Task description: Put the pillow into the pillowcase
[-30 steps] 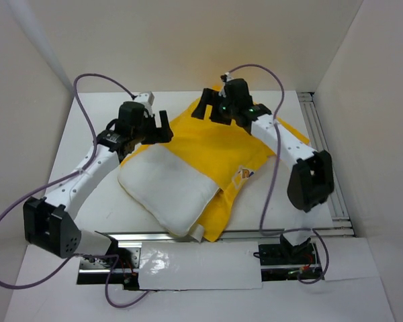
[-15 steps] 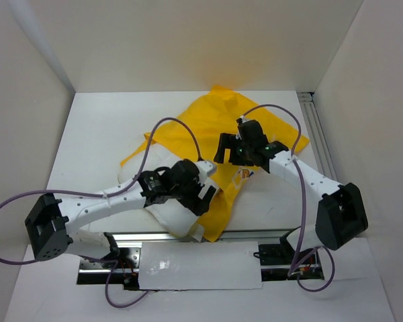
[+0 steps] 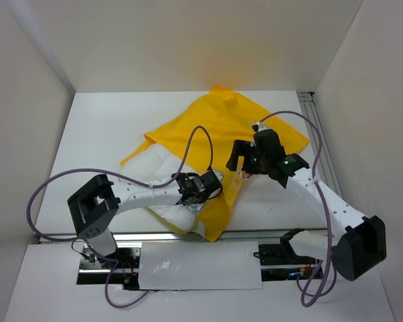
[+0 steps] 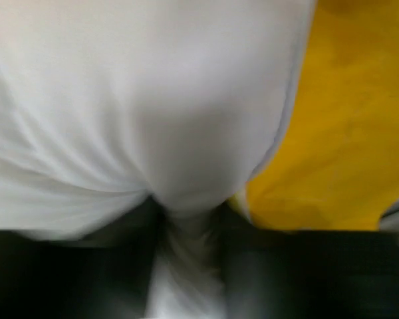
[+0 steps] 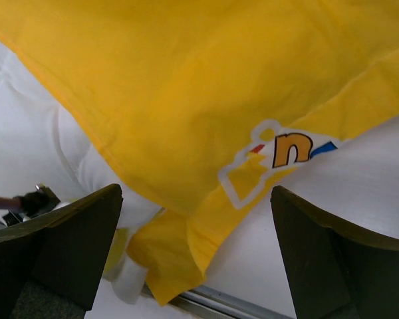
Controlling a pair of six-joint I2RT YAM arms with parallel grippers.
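Yellow thin fabric pillowcase [image 3: 215,127] lies mid-table, with the puffy white square pillow [image 3: 154,164] at its seven o'clock. I'm at the grasping step: my left gripper [image 4: 186,266] pinches pillow cloth, and my right gripper [image 5: 199,246] hangs spread. Next, I judge, it must seize the case's hem.

**Left arm** [image 3: 148,194]: white tubular links, 1 bulky black elbow housing [image 3: 93,204] and a black wrist unit [image 3: 191,188].

**Right arm** [image 3: 326,198]: same build, with white links, 1 black elbow housing [image 3: 363,247] and a black wrist unit [image 3: 265,153] carrying 1 small green indicator light [image 3: 283,161].

**Cabling:** 1 purple cable per arm, routed outside in loose loops, left [image 3: 203,127] and right [image 3: 285,113].

**Right gripper** [image 5: 196,196]: 2 dark matte fingers [image 5: 73,246], wedge-shaped with flat inner faces.

**Left gripper** [image 4: 186,212]: fingers [image 4: 86,272] appear only as dark blurred shapes; no detail legible.

**Bases:** the right base [image 3: 289,253] is black, and wiring is visible at both bases.
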